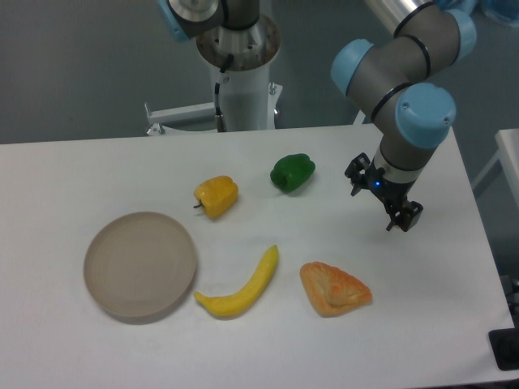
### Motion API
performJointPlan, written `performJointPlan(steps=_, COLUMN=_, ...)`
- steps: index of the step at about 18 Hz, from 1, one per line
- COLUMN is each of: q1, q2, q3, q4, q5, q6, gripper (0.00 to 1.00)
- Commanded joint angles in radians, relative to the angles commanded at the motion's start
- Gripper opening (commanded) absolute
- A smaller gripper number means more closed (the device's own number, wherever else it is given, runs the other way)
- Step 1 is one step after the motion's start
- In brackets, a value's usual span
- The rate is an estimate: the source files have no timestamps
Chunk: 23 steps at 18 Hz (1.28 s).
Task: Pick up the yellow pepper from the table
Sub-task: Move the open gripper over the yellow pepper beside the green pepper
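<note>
The yellow pepper (216, 196) lies on the white table (73, 174), left of centre, with its short dark stem pointing left. My gripper (372, 211) hangs over the right part of the table, far to the right of the yellow pepper and apart from it. Its two black fingers are spread and nothing sits between them, so it is open.
A green pepper (293, 173) lies between the yellow pepper and the gripper. A yellow banana (239, 288) and an orange pastry-like piece (334, 288) lie toward the front. A round beige plate (140, 265) sits front left. The robot's base post (242, 89) stands behind the table.
</note>
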Motion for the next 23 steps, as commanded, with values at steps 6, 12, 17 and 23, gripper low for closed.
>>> performJointPlan(steps=6, q1=0.0, q2=0.0, q3=0.002, q4=0.0, q5=0.0, q6=0.0, gripper=1.0)
performJointPlan(steps=12, q1=-0.002, q2=0.002, q3=-0.005, q4=0.002, q5=-0.011, q6=-0.002, gripper=1.0)
performJointPlan(steps=17, q1=-0.011, q2=0.026, q3=-0.047, q4=0.0, q5=-0.024, q6=-0.014, gripper=1.0)
performJointPlan(steps=23, q1=-0.089, q2=0.219, q3=-0.309, q4=0.003, q5=-0.071, q6=-0.151, gripper=1.0)
